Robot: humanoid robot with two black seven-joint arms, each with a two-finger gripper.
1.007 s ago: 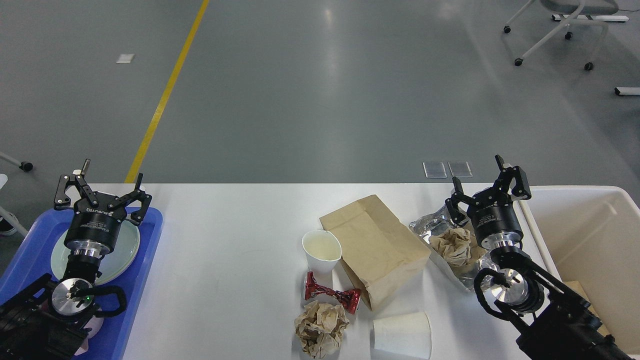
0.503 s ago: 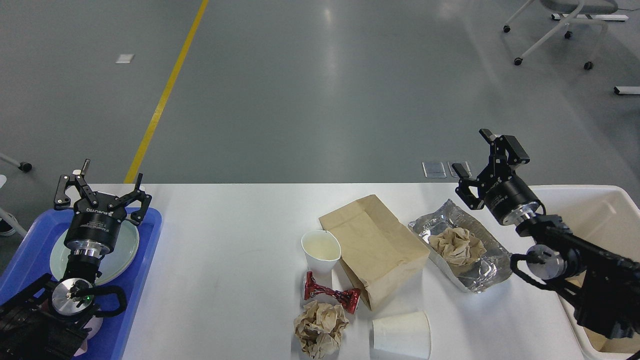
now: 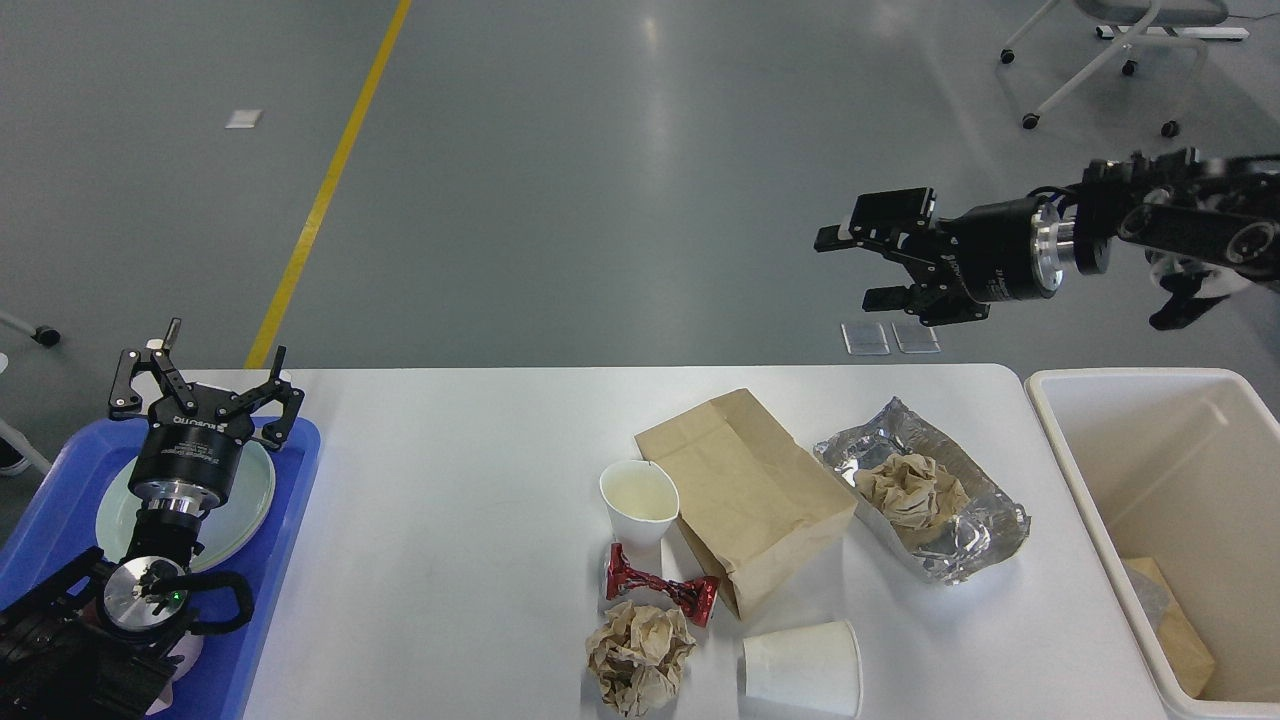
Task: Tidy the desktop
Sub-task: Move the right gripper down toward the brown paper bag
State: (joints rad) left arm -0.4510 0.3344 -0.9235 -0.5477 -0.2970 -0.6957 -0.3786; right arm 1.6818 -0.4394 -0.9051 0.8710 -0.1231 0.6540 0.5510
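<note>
The white desktop [image 3: 460, 480] holds a brown paper bag [image 3: 745, 495], an upright white paper cup [image 3: 640, 500], a paper cup lying on its side [image 3: 803, 667], a red crumpled wrapper [image 3: 660, 588], a crumpled brown paper ball [image 3: 640, 655] and a foil sheet [image 3: 985, 535] with crumpled paper [image 3: 910, 490] on it. My right gripper [image 3: 855, 268] is open and empty, raised high above the table's far right side, pointing left. My left gripper [image 3: 205, 385] is open and empty above the blue tray.
A blue tray [image 3: 285, 560] with a pale green plate [image 3: 250, 505] sits at the table's left end. A cream-white bin [image 3: 1160, 470] stands at the right end with brown scraps inside. An office chair [image 3: 1110, 50] stands on the floor beyond.
My right arm rose from over the foil sheet, swung up and back, and now reaches in from the right edge pointing left. The foil and its paper are fully uncovered. The left arm stayed still.
</note>
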